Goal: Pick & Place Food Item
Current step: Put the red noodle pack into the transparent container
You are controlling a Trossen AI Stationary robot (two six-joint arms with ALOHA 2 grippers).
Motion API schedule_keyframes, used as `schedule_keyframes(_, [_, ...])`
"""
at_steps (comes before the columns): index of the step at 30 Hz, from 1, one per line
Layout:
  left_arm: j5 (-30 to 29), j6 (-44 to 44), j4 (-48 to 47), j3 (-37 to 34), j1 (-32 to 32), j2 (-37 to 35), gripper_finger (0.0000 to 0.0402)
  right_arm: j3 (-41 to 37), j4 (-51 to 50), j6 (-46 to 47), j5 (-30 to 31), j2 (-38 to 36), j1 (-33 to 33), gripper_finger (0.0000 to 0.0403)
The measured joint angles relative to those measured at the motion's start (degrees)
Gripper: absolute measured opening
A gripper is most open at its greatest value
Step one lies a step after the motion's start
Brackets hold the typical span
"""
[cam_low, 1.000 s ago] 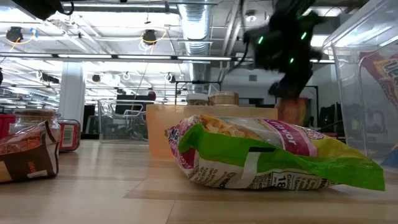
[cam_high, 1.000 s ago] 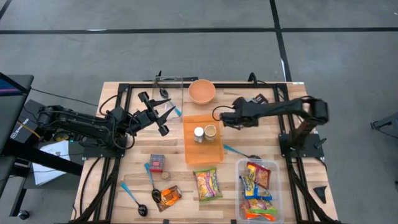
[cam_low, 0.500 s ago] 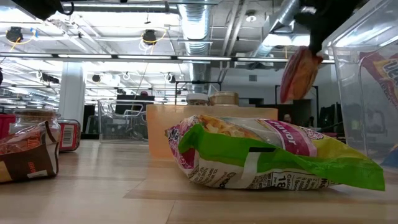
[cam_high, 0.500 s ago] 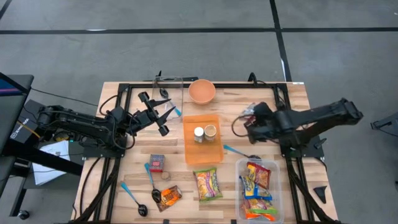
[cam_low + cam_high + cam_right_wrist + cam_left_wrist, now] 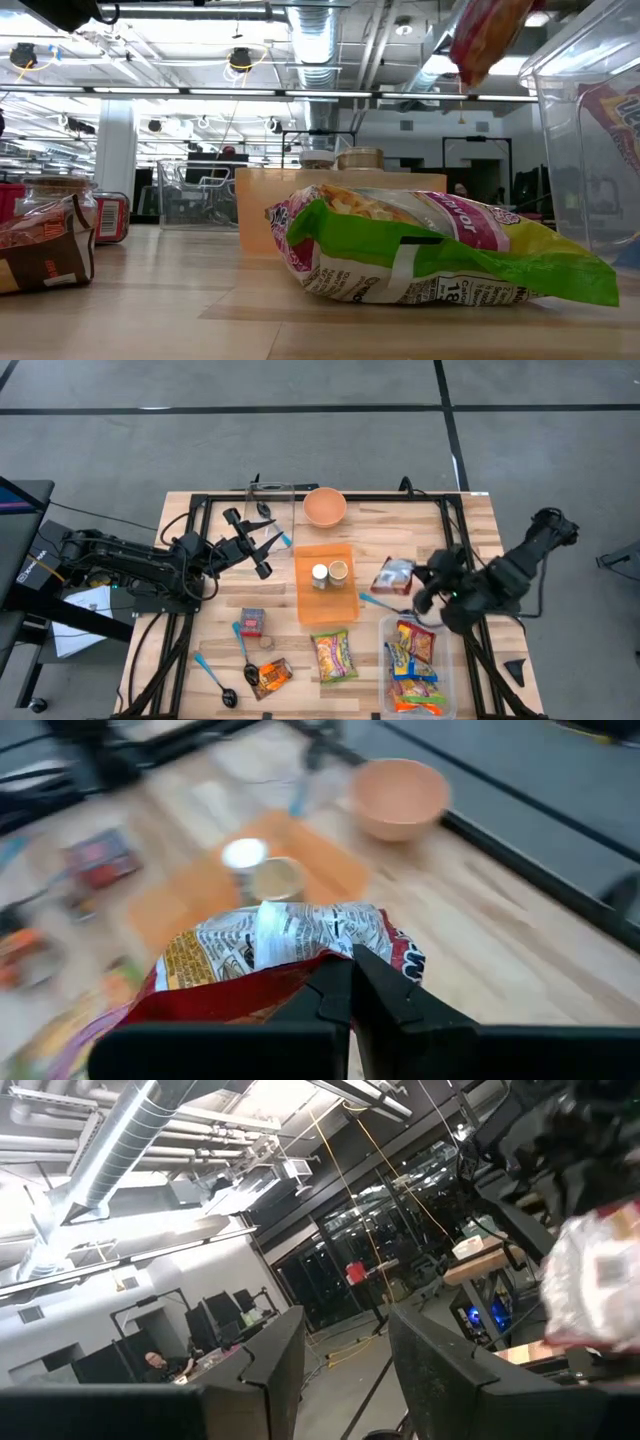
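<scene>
A red and silver snack bag (image 5: 392, 576) is in the air right of the orange tray (image 5: 325, 605), and my right gripper (image 5: 420, 584) is shut on it. The low view shows the bag (image 5: 487, 35) high above the table. The right wrist view shows its crinkled silver back and red face (image 5: 270, 950) ahead of my right gripper (image 5: 351, 972). A clear bin (image 5: 440, 628) with several snack bags stands just near of the gripper. My left gripper (image 5: 258, 543) hovers open over the far left of the table, holding nothing. My right gripper pinches a crumpled edge of the bag (image 5: 325, 960) between its two shut fingers. The fingers come from the table's right side, slanting down. The bag sticks out ahead of the fingertips toward the tray, lifted clear of the table.
On the tray stand two small cups (image 5: 329, 572). A peach bowl (image 5: 325, 506) sits at the far edge. A green chip bag (image 5: 334, 656), a small red box (image 5: 252, 621), an orange packet (image 5: 272, 676) and spoons (image 5: 247, 660) lie near the front.
My right gripper has swung from beside the tray's far right corner toward the table's right and near edges, rising and turning as it went. The snack bag has come up off the table with it and now hangs clear.
</scene>
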Motion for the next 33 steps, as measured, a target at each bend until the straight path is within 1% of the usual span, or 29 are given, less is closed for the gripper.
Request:
schedule_keyframes(4, [0.0, 0.0, 0.0, 0.0, 0.0, 0.0, 0.014, 4.6, 0.2, -4.3, -1.3, 2.0, 6.2, 0.0])
schedule_keyframes(7, [0.0, 0.0, 0.0, 0.0, 0.0, 0.0, 0.014, 7.9, 0.3, -5.9, -2.4, 4.1, 10.2, 0.0])
schedule_keyframes(10, [0.0, 0.0, 0.0, 0.0, 0.0, 0.0, 0.014, 10.9, 0.3, -5.3, -4.9, 6.2, 13.0, 0.0])
schedule_keyframes(13, [0.0, -0.1, 0.0, 0.0, 0.0, 0.0, 0.014, 13.6, 0.3, -3.3, -7.7, 8.9, 14.4, 0.0])
schedule_keyframes(19, [0.0, -0.4, 0.0, 0.0, 0.0, 0.0, 0.014, 18.5, -0.1, -2.3, -13.7, 13.6, 14.7, 0.0])
schedule_keyframes(25, [0.0, -0.4, 0.0, 0.0, 0.0, 0.0, 0.014, 23.0, -2.7, -2.3, -15.9, 17.0, 13.0, 0.0])
schedule_keyframes(30, [0.2, 0.0, 0.0, 0.0, 0.0, 0.0, 0.014, 25.0, -3.4, -1.6, -17.9, 17.6, 11.6, 0.0])
schedule_keyframes(33, [1.2, 0.6, 0.2, 0.0, 0.0, 0.0, 0.014, 25.4, -4.0, 2.3, -20.1, 17.6, 10.5, 0.0])
